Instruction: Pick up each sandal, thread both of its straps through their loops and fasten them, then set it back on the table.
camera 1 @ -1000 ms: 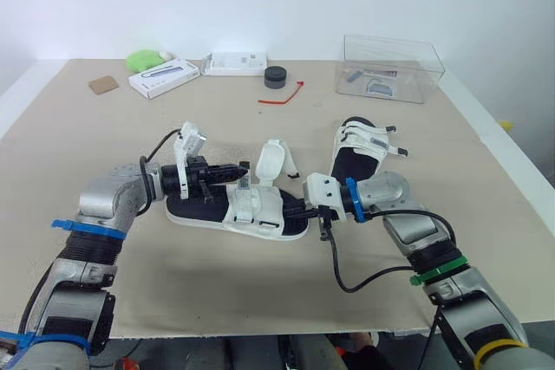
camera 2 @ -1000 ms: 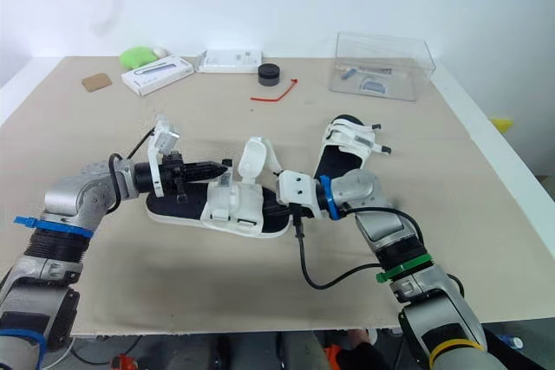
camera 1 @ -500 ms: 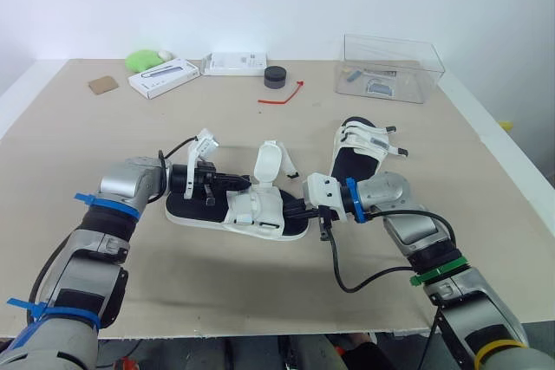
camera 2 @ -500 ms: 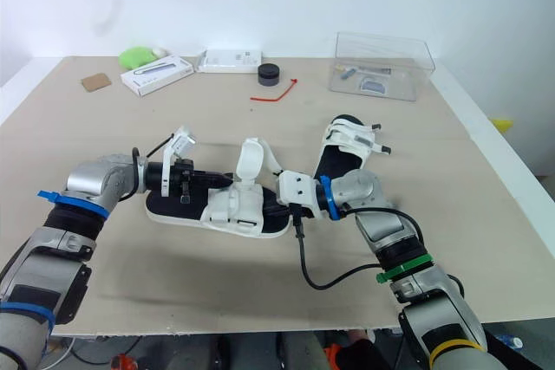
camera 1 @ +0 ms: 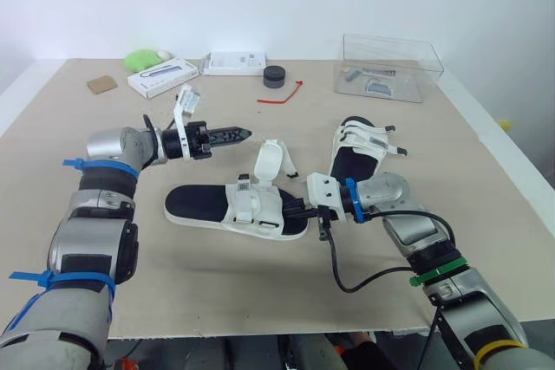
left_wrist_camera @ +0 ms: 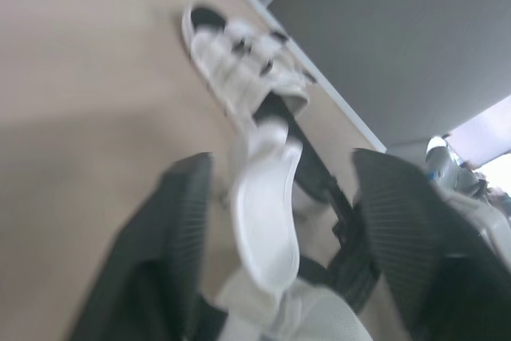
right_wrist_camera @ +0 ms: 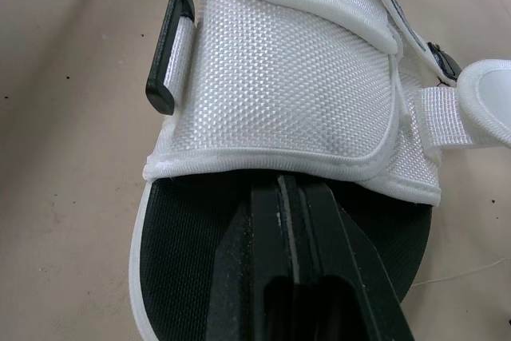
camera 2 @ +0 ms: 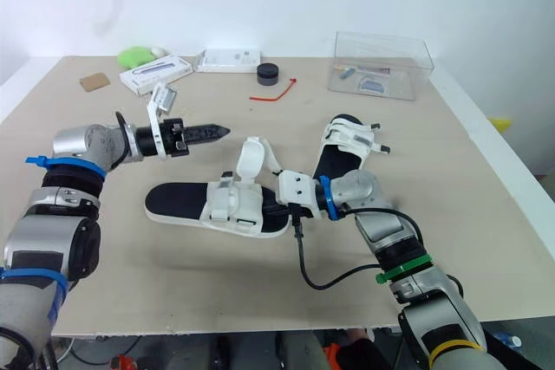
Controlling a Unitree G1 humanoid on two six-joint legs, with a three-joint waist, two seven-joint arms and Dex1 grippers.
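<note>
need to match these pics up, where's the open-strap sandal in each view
Left eye view: open-strap sandal lies at centre, on the table.
Right eye view: just left of centre.
Left wrist view: its raised strap stands ahead of the left gripper.
Right wrist view: its white upper lies just beyond the right gripper.
Shared landmark: the second sandal, beside it in both eye views and the left wrist view.

Right gripper [right_wrist_camera: 281, 188]: tips hidden under the near sandal [camera 1: 195, 205] strap [right_wrist_camera: 295, 77]. Far sandal [camera 1: 364, 140]: near end covered by the right arm [camera 1: 416, 231]. Box [camera 1: 390, 67]: contents too small to identify.
</note>
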